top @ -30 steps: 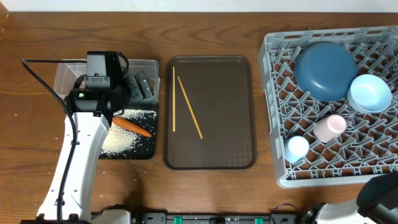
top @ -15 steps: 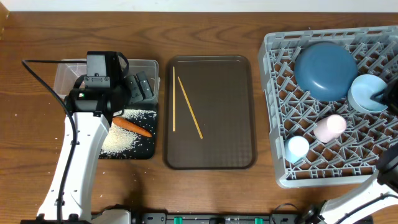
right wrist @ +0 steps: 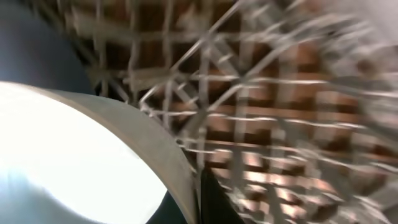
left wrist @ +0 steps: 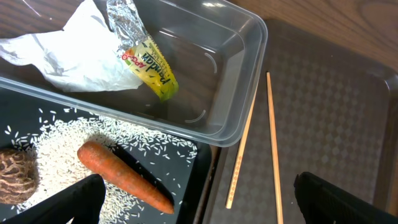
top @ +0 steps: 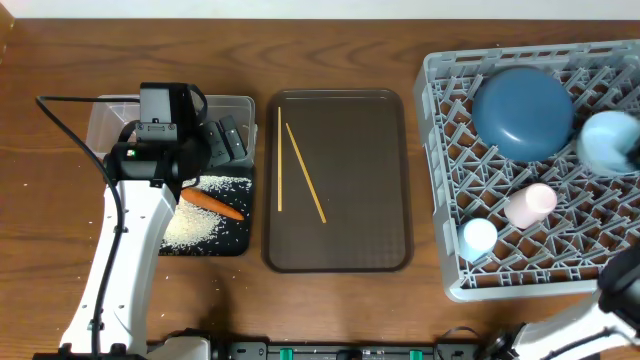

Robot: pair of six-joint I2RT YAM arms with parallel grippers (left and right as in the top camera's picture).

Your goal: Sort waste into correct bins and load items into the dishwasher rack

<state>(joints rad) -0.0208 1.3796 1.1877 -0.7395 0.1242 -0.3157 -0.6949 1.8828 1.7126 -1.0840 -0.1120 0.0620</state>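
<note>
My right gripper (right wrist: 194,205) is shut on the rim of the white-inside bowl (right wrist: 74,155), one finger inside and one outside. The bowl (top: 608,140) hangs tilted at the right edge of the dishwasher rack (top: 540,270). In the rack are the blue bowl (top: 522,112), the pink cup (top: 530,205) and the light-blue cup (top: 479,238). My left gripper (left wrist: 199,205) stands open over the black tray (top: 240,240), which holds a carrot (left wrist: 124,177), rice (top: 195,215) and a brown lump (left wrist: 15,174). The clear tub (left wrist: 249,74) holds the napkin (left wrist: 68,53) and wrapper (left wrist: 146,59).
Two chopsticks (top: 300,170) lie on the dark brown serving tray (top: 340,240) in the middle of the table, one straight, one slanted. The tray's left rim runs close beside the tub and the black tray.
My right gripper has closed on the bowl's rim, and the bowl has shifted right and tipped up in the rack. The left arm has stayed still.
</note>
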